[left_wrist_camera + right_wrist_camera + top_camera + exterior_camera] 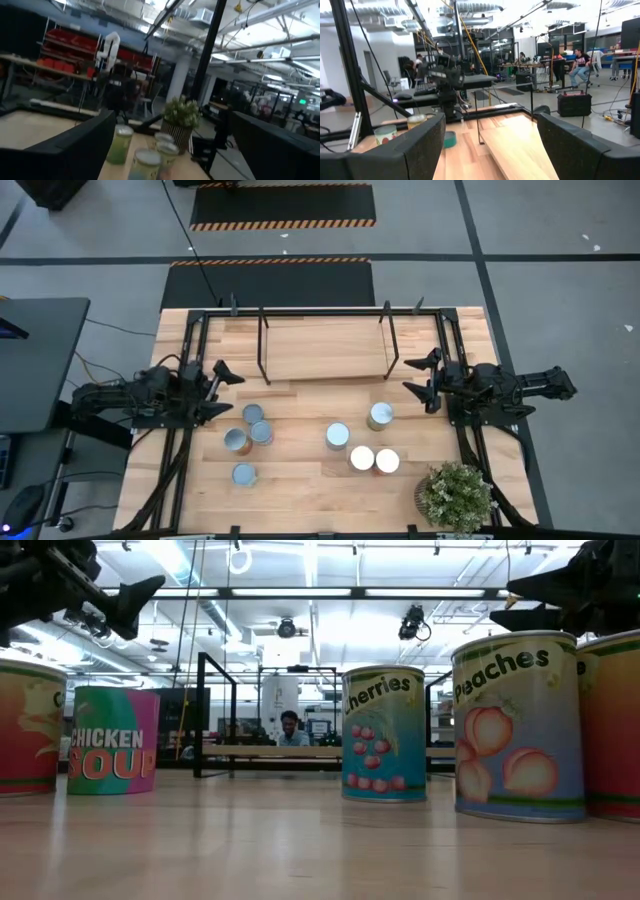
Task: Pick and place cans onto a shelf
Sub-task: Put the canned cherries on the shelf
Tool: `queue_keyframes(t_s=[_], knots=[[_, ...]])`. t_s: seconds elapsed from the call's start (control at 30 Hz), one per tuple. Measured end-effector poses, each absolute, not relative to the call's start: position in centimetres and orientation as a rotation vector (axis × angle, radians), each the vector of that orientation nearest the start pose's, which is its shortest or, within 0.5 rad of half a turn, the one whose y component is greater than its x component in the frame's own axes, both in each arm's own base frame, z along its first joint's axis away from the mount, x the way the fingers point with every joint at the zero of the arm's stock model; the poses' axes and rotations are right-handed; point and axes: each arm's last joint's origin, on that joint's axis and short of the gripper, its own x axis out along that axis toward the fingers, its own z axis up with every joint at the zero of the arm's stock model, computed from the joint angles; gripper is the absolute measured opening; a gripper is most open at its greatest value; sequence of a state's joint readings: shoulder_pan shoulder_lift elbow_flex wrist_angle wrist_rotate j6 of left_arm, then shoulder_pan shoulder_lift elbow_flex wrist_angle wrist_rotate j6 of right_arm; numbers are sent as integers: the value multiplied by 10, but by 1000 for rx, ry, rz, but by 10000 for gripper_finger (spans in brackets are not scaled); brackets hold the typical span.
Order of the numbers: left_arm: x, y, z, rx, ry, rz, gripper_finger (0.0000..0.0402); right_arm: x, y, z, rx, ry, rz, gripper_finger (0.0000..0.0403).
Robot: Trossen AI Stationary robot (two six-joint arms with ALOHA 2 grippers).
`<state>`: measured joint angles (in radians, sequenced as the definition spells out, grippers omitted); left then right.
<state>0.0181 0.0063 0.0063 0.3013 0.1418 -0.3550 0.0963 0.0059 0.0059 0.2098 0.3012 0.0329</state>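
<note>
Jaws apart on left gripper (222,390) and right gripper (421,381), at opposite table edges; cans (338,436) mid-table, shelf (322,348) bare.

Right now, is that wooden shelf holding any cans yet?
Empty. From above, the shelf shows only bare wood, and all eight cans stand on the table in front of it.
</note>
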Motion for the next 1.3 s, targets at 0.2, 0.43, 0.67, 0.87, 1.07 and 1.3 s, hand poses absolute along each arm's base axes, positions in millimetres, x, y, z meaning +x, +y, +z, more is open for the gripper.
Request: queue_keyframes(t_s=[0.2, 0.43, 0.67, 0.87, 1.07, 1.3], knots=[[96, -1, 192, -266, -252, -120, 398, 92, 1, 195, 71, -316, -190, 323], [110, -1, 202, -267, -124, -101, 388, 90, 1, 202, 165, -398, -155, 323], [135, -9, 201, -278, 70, -156, 353, 90, 0, 202, 246, -405, -152, 323], [158, -23, 204, -270, 191, -137, 323, 95, 4, 198, 257, -341, -36, 323], [191, -40, 215, -257, 278, -125, 309, 102, 5, 191, 226, -256, -34, 323], [232, -54, 219, -182, 353, -104, 311, 111, 7, 183, 171, -146, -18, 323]])
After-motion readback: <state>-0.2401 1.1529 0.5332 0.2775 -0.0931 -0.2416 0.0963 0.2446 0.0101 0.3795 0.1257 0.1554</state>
